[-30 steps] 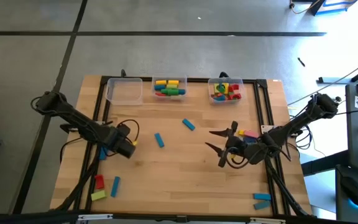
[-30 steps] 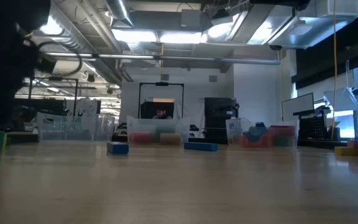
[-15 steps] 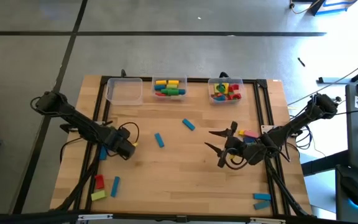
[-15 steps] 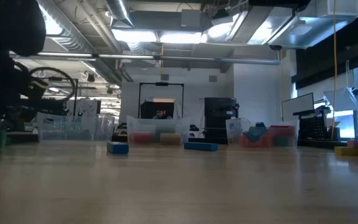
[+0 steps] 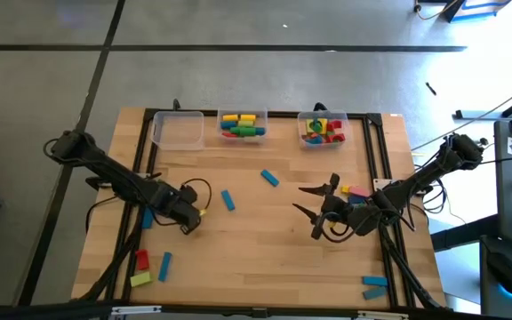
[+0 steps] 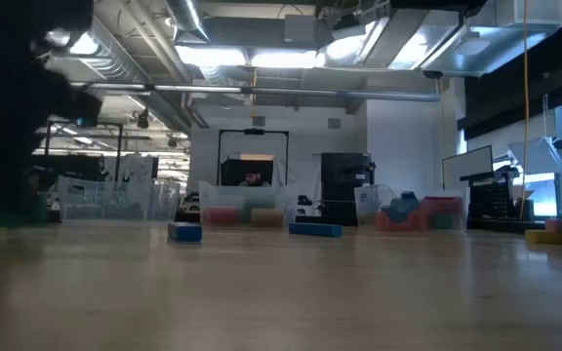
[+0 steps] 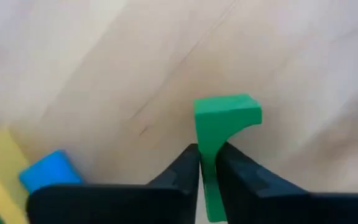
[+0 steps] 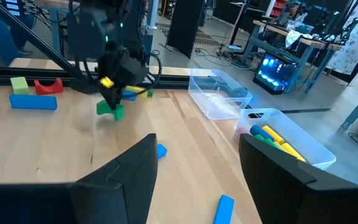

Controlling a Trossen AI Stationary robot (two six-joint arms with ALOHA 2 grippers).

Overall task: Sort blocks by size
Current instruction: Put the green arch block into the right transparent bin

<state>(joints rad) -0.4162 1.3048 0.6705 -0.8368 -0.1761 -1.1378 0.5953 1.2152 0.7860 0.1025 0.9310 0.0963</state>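
My left gripper (image 5: 188,223) stands over the left half of the table, pointing down and shut on a green block (image 7: 227,114). The right wrist view shows that block (image 8: 110,110) low over the wood under the left gripper (image 8: 113,87). My right gripper (image 5: 313,206) hovers open right of the middle, with nothing between its fingers. Two loose blue blocks (image 5: 228,200) (image 5: 269,178) lie flat on the table between the arms. More blocks fill two of the clear bins at the far edge. My left gripper pinches the green block's narrow part (image 7: 207,167) between its two fingers, which come from above and point down. The block's wider end (image 7: 229,113) sticks out past the fingertips toward the table. Whether that end touches the wood I cannot tell.
At the far edge stand an empty clear bin (image 5: 178,132), a bin of long blocks (image 5: 243,125) and a bin of small blocks (image 5: 322,130). Red, blue and yellow blocks (image 5: 141,260) lie near left, blue ones (image 5: 373,285) near right, and a few (image 5: 356,190) by the right arm.
My left gripper has shifted a little toward the table's near edge and right, and has tipped and rolled so that it points more steeply down. My right arm has kept still.
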